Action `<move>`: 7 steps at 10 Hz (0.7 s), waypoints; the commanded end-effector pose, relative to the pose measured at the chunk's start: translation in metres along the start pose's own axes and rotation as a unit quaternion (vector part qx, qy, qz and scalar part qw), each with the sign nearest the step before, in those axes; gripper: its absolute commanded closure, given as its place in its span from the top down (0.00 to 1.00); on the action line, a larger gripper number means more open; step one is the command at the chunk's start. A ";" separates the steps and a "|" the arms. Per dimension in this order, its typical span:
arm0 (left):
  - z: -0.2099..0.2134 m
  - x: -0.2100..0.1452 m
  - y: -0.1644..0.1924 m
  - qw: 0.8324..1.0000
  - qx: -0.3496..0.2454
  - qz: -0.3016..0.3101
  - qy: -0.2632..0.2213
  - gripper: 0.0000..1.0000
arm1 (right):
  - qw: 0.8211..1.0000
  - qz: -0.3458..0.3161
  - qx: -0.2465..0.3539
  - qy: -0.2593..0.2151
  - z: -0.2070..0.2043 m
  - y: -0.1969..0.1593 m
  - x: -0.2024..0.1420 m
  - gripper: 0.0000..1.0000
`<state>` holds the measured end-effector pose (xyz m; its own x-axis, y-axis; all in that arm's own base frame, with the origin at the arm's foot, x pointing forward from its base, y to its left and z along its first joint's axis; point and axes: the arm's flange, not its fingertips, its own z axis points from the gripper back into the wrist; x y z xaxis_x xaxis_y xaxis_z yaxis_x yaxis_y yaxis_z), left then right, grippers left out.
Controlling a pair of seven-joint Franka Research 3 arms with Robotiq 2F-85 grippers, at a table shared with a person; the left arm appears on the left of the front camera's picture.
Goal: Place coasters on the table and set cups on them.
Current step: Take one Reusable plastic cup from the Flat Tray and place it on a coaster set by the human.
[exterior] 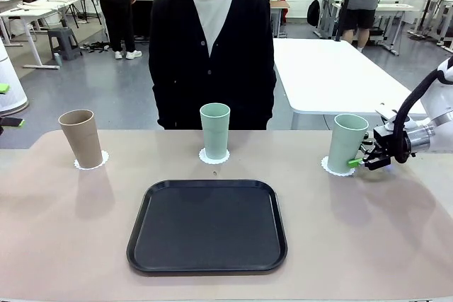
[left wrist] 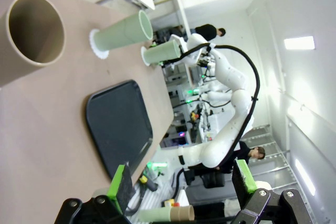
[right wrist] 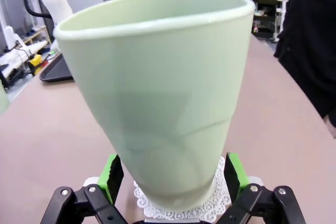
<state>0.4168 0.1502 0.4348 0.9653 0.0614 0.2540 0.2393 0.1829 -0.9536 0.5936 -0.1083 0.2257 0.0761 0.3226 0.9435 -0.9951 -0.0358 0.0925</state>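
Cups stand in a row across the far half of your tabletop (exterior: 56, 231), each on its own coaster. Brown cup (exterior: 81, 138) at the robot's left on a coaster (exterior: 93, 161); middle green cup (exterior: 214, 131) on a coaster (exterior: 214, 157) just in front of the person (exterior: 211, 47); right-hand green cup (exterior: 346, 143) on a coaster (exterior: 331, 167) near the robot's right edge. Black tray (exterior: 207, 225) lies nearer you, centred, apart from all three cups.

Your right claw (exterior: 358, 160) comes in from the right, low at the base of the right-hand green cup. In the right wrist view its green pads (right wrist: 111, 175) sit on either side of the cup's (right wrist: 157, 98) lower wall, very close to it; you cannot tell from the pictures whether they press it or stand just off. The cup's foot rests on the lacy coaster (right wrist: 207, 207).

Your left claw (left wrist: 182, 181) has its fingers spread wide with nothing between them, held up high at the tabletop's left side. Its wrist view looks sideways over the brown cup (left wrist: 29, 35), tray (left wrist: 118, 124) and both green cups (left wrist: 123, 32).
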 end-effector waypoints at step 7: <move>0.001 0.000 -0.001 1.000 0.000 -0.002 -0.002 1.00 | 0.986 -0.069 -0.062 0.135 0.070 0.011 0.018 1.00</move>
<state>0.4168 0.1501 0.4348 0.9653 0.0612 0.2540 0.2393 0.1829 -0.9536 0.5955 -0.1705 0.2524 0.1562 0.4931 0.8558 -0.9875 0.0971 0.1243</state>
